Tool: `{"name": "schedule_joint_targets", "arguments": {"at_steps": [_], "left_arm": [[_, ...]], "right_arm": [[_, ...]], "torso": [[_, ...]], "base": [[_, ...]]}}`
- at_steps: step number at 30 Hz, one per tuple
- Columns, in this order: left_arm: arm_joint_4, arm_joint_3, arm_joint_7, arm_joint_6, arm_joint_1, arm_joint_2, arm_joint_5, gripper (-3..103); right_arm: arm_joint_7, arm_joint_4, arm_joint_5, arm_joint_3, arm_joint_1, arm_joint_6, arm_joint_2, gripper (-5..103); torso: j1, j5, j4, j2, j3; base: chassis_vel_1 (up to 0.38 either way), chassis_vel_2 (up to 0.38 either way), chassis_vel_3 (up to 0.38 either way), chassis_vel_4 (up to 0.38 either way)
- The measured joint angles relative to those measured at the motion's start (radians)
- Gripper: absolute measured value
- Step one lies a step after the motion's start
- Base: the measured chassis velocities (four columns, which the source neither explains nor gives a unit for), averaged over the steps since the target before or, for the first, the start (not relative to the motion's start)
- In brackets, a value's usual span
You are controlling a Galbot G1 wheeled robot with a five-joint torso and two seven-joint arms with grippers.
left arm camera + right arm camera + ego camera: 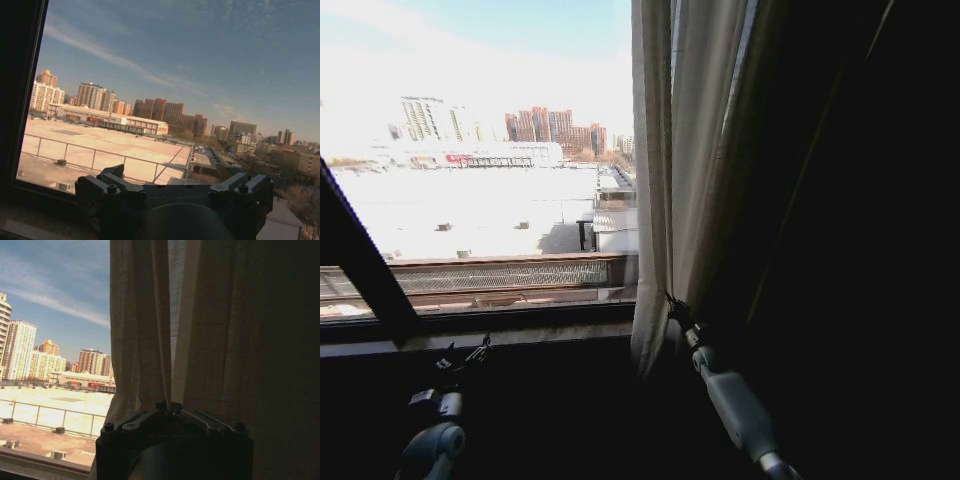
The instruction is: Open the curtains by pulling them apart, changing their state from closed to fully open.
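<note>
The curtains [660,150] hang bunched in pale pleats right of the window's middle, leaving the glass to their left uncovered. My right gripper [672,303] reaches up from the lower right to the curtain's lower edge. In the right wrist view its fingers [150,417] meet at a fold of the curtain [145,330], shut on the fabric. My left gripper [470,352] sits low at the left, just under the window sill. In the left wrist view it [175,187] is open with nothing between its fingers, facing the bare glass.
A dark slanted window frame bar [360,260] crosses the lower left. The window sill [540,328] runs below the glass. Everything right of the curtain lies in deep shadow. Outside are rooftops and distant buildings.
</note>
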Motion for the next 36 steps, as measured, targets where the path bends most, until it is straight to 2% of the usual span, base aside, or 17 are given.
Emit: {"name": "schedule_joint_targets", "arguments": {"at_steps": [9,12,15,19,22,24,29,36], "left_arm": [[0.000,0.000,0.000,0.000,0.000,0.000,0.000,100],[0.000,0.000,0.001,0.000,0.000,0.000,0.000,100],[0.000,0.000,0.001,0.000,0.000,0.000,0.000,100],[0.000,0.000,0.000,0.000,0.000,0.000,0.000,100],[0.000,-0.001,0.000,0.000,0.000,0.000,0.000,100],[0.000,-0.001,0.000,0.000,0.000,0.000,0.000,100],[0.000,-0.001,0.000,0.000,0.000,0.000,0.000,100],[0.000,0.000,0.000,0.000,0.000,0.000,0.000,100]], "right_arm": [[-0.008,0.024,-0.005,0.005,-0.010,0.054,0.010,0],[-0.008,0.031,-0.004,0.006,-0.012,0.056,0.010,0],[-0.009,0.033,-0.005,0.006,-0.013,0.060,0.010,0],[-0.030,0.043,-0.007,0.002,-0.018,0.062,0.008,0],[-0.049,0.043,-0.006,0.002,-0.019,0.062,0.008,0],[-0.063,0.042,-0.007,0.003,-0.019,0.062,0.008,0],[-0.069,0.032,-0.016,0.008,-0.016,0.066,0.006,0],[-0.053,0.021,-0.022,0.012,-0.010,0.072,0.004,0]], "torso": [[0.000,0.0002,0.0004,0.000,0.000],[0.000,0.0003,-0.0006,0.000,0.000],[0.000,0.0004,-0.0006,0.000,0.000],[0.000,-0.0013,0.0014,0.000,0.000],[0.000,-0.0005,0.0017,0.000,0.000],[0.000,-0.0004,0.0005,0.000,0.000],[0.000,0.0003,-0.0004,0.000,0.000],[0.000,-0.0001,0.0003,0.000,0.000]], "base": [[-0.321,-0.322,0.331,0.330],[-0.178,-0.188,0.196,0.184],[-0.029,-0.093,0.091,0.036],[0.015,0.005,-0.011,-0.002],[0.078,0.040,-0.047,-0.013],[0.053,0.028,-0.031,-0.026],[0.000,0.000,0.000,0.000],[-0.051,0.040,0.044,-0.045]]}}
